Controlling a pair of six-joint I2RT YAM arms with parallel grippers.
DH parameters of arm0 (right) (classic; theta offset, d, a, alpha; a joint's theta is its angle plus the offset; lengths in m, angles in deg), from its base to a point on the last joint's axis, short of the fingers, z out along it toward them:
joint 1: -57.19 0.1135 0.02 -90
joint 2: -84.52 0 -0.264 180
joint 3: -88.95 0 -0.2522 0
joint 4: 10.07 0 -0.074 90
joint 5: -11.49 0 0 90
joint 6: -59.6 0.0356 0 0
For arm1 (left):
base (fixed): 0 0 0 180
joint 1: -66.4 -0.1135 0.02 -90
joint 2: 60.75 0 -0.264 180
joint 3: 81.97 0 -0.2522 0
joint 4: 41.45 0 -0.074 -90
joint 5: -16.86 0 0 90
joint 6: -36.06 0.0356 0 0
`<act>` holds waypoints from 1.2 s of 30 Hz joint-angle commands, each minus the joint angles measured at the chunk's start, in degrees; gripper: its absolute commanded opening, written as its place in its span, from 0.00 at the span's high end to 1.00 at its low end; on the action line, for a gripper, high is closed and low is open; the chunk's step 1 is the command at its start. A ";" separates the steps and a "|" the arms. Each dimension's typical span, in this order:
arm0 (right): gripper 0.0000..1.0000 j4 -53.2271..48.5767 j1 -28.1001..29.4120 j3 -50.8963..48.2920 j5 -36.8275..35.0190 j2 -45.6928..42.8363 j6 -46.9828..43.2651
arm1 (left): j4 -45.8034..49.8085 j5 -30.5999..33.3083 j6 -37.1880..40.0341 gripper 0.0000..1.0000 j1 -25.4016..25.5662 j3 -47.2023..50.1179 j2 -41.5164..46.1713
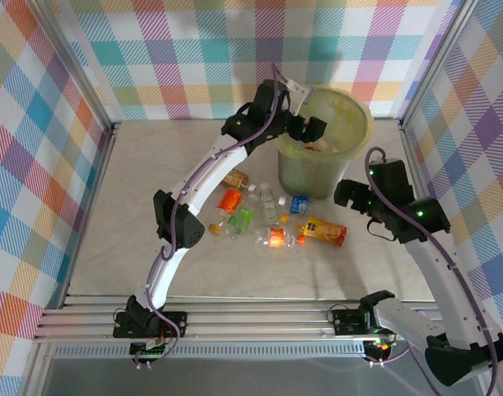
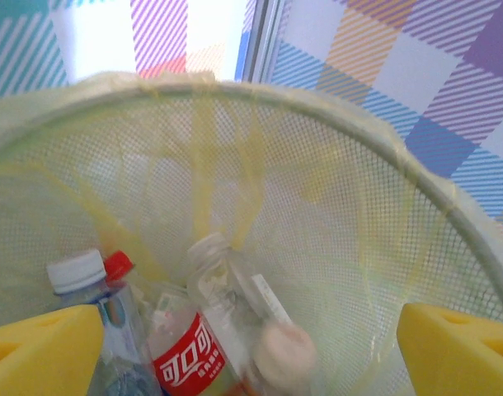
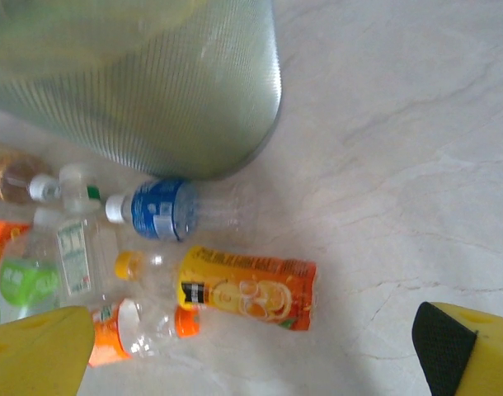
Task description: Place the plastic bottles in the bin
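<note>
Now we're up over the bin (image 1: 363,115) with the left pincer (image 1: 309,128), which hangs above the near-left part of the rim. From the left wrist we see its yellow fingers (image 2: 41,351) at opposite edges of the view, spread wide apart with nothing gripped between them. Down inside, against the mesh wall and the yellowish liner, we spot a red-labelled bottle (image 2: 185,359), a white-capped bottle (image 2: 78,272) beside a red cap (image 2: 118,266), and a clear bottle (image 2: 227,280) that is too blurred to tell whether it rests or tumbles.

Over on the other side, the right pincer (image 1: 350,194) hangs raised beside the bin's right flank, jaws likewise wide and empty.

Meanwhile a cluster of plastic bottles (image 1: 260,214) lies on the surface (image 1: 136,181) in front of the bin. From the right wrist we pick out a blue-labelled bottle (image 3: 165,210) on its side just beside the foot of the bin. An orange-labelled bottle (image 3: 247,293) lies flat a little nearer us. Left of it sit a green-labelled bottle (image 3: 25,280) and a crushed orange-capped one (image 3: 140,322).
</note>
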 commanded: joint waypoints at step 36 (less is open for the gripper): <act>0.00 20.60 -1.49 -18.87 19.45 13.38 -11.27 | -32.67 19.26 -6.44 0.00 0.71 86.27 66.78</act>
